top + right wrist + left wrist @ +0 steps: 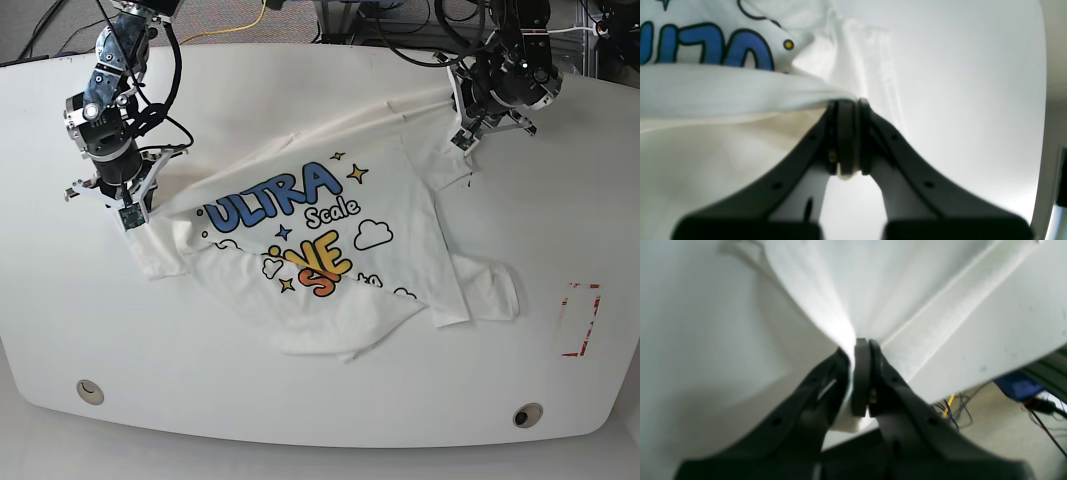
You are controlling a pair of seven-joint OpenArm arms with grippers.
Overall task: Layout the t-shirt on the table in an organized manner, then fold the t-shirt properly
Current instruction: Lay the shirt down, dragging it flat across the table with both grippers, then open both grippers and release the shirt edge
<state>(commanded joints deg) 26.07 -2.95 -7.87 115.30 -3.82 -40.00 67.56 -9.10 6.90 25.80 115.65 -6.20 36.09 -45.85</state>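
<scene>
The left gripper (862, 350) fills the lower frame, jaws clamped on blurred white cloth. The right gripper (848, 106) likewise pinches the t-shirt (320, 240), which sprawls rumpled mid-frame on the table (300, 400), its print partly hidden by folds.

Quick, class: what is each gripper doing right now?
Left gripper: shut on the t-shirt.
Right gripper: shut on the t-shirt.
</scene>
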